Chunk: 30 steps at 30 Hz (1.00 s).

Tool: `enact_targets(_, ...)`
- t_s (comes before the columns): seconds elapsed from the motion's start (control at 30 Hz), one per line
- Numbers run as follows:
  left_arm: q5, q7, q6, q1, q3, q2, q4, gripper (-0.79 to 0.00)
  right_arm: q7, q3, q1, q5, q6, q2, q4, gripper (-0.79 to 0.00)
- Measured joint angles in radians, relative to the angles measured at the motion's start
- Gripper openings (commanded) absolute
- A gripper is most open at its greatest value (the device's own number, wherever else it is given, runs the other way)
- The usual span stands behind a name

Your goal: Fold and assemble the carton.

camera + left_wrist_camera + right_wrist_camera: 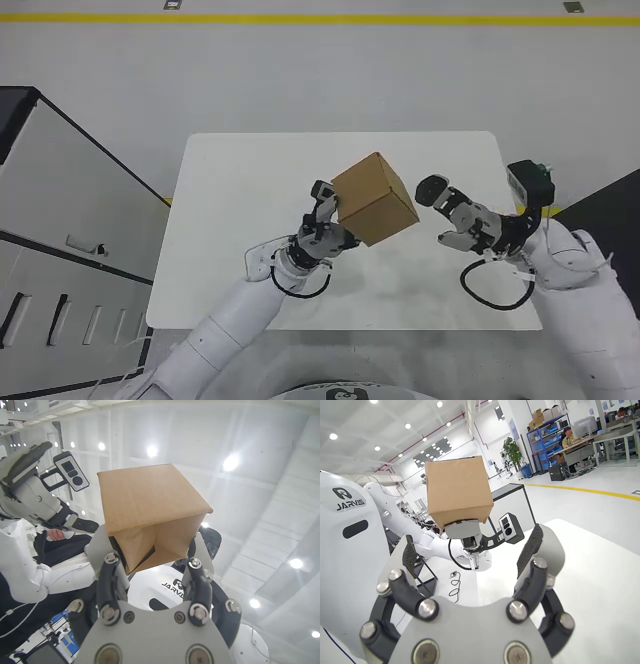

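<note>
Above the white counter (240, 190), raised clear of its surface, the brown carton (374, 198) sits tilted in the left gripper (330, 222), whose 2 fingers are clamped on the carton's lower end. Folded flaps on that end show a small gap. The right gripper (446, 214) hangs just beside the carton, spread wide, grasping nothing.

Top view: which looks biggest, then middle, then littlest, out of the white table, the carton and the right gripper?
1. white table, biggest by far.
2. carton; it is held up nearer the camera, so it may look a bit bigger.
3. right gripper, jaws open, littlest.
</note>
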Motion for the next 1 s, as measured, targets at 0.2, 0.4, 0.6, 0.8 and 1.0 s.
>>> enact_targets(0.2,0.003,0.009,0.006,0.003,-0.001,0.0,-0.007,-0.785,-0.008,-0.001,-0.003,-0.004,0.009,-0.001,-0.001,0.0)
enact_targets(0.4,-0.009,0.03,0.028,0.023,-0.002,-0.009,-0.041,-0.785,-0.081,-0.046,0.0,-0.052,0.014,-0.011,0.002,0.0)
enact_targets(0.6,0.003,0.03,0.026,0.021,0.008,-0.021,-0.026,-0.785,-0.145,-0.091,0.031,-0.098,-0.008,-0.023,0.012,0.0)
enact_targets(0.8,0.011,0.035,0.014,0.026,0.002,-0.031,-0.019,-0.785,-0.172,-0.133,0.054,-0.118,-0.021,-0.03,0.012,0.0)
enact_targets(1.0,0.017,0.032,0.018,0.032,-0.001,-0.039,-0.017,-0.785,-0.208,-0.15,0.062,-0.131,-0.031,-0.034,0.013,0.0)
